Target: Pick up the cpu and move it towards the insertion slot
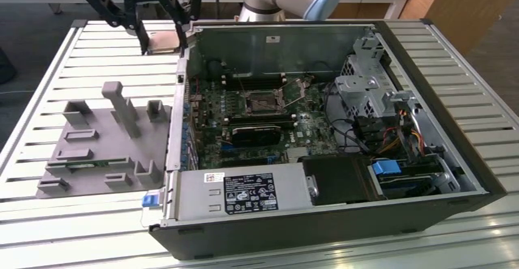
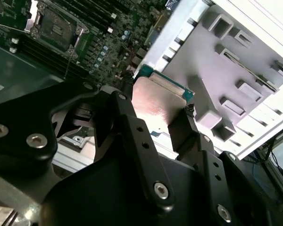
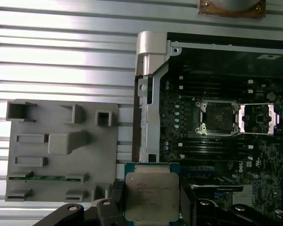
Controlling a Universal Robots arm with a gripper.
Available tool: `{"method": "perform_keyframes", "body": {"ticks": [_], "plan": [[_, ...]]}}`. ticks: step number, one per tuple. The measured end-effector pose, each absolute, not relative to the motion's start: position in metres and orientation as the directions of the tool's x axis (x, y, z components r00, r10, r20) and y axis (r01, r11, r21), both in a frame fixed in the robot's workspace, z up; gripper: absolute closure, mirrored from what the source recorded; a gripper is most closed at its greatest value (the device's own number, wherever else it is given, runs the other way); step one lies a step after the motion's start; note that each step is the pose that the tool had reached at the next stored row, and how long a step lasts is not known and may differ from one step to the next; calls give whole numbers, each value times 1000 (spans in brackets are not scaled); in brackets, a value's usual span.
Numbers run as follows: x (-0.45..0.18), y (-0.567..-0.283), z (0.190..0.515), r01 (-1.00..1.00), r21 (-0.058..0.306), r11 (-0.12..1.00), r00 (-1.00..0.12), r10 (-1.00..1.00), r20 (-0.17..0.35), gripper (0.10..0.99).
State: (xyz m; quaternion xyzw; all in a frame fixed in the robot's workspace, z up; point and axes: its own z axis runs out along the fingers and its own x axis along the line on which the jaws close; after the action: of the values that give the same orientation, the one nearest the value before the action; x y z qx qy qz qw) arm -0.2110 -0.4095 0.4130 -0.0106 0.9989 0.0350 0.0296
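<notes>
Here, in the exterior view, the gripper (image 1: 164, 40) hangs above the slatted metal table (image 1: 97, 56), just outside the far corner of the open computer case (image 1: 341, 220), on the side where the grey plastic tray (image 1: 106, 141) lies. Its two black fingers (image 1: 144, 38) are closed on the edges of the cpu (image 1: 164, 40), a small flat square held clear of the table. The insertion slot (image 1: 264, 101), a square socket with a silvery frame and dark centre, sits on the motherboard (image 1: 243, 123) inside the case, well apart from the chip, with the case wall between them. In the second wrist view, the cpu (image 2: 158, 101) appears as a pale metal plate with a green edge, pinched on two opposite sides by the fingers (image 2: 132, 127); the grey plastic tray (image 2: 236, 70) lies beyond it on the pale slats, and the insertion slot (image 2: 54, 29) shows on the motherboard (image 2: 99, 37) inside the case. In the first wrist view, the cpu (image 3: 151, 197) is seen face-on, its silvery top framed by a green rim, gripped between the fingers (image 3: 114, 197). It hangs over the case wall, between the grey plastic tray (image 3: 61, 150) outside the case and the motherboard (image 3: 179, 122) inside it. The insertion slot (image 3: 219, 117) lies farther into the case, apart from the chip, with its hinged metal frame (image 3: 257, 117) folded open just beside it.
</notes>
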Motion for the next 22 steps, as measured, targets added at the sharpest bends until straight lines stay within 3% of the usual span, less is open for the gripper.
{"method": "perform_keyframes", "body": {"ticks": [22], "plan": [[-144,-410,413,-23,70,997,-999,-19,-50,545]]}}
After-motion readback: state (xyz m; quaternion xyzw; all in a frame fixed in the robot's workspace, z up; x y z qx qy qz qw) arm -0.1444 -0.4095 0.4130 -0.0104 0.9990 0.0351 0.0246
